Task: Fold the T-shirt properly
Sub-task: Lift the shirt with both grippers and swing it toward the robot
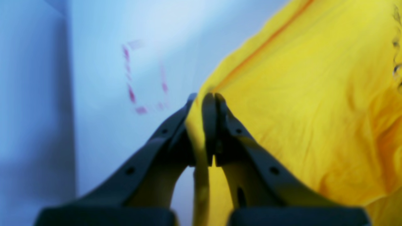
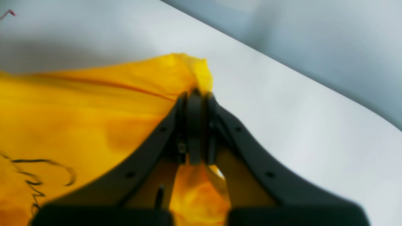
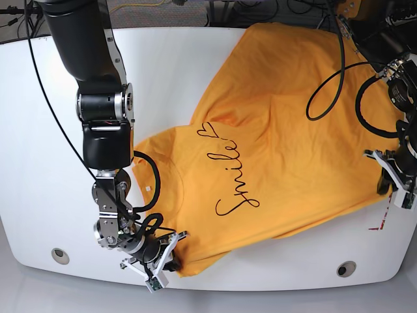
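Watching from the near side of the white table (image 3: pixel 39 163), I see the T-shirt (image 3: pixel 287 137) spread slantwise across it, chest up, the black "Smile" script (image 3: pixel 236 175) running up toward the far side, leaning slightly left. The neck opening lies to the left, the hem reaches the far edge of the table, and wrinkles run through the body.

The right gripper (image 3: pixel 158 261) sits at the near left, and its wrist view shows the jaws pressed together on a bunched fold of the shirt's edge (image 2: pixel 191 75), which stands up in a small peak above the fingertips. The left gripper (image 3: pixel 394 186) is at the far right side of the shirt, at the table's right edge; its own camera shows it clamped on a seam or edge of the cloth (image 1: pixel 204 103), with fabric draping away to the right. Faint red marks (image 1: pixel 144 78) show on the table beyond it.

This looks like thin, light cotton: limp, no stiffness of its own, sagging wherever it is not held. I judge it will follow a pull readily but drag and wrinkle against the table, and a thin pinch could slip loose. Hems, seams and sleeve edges are the sensible places to grip, since the doubled cloth gives the fingers more to bite. Holding two edges at matched height should keep the fold straight.
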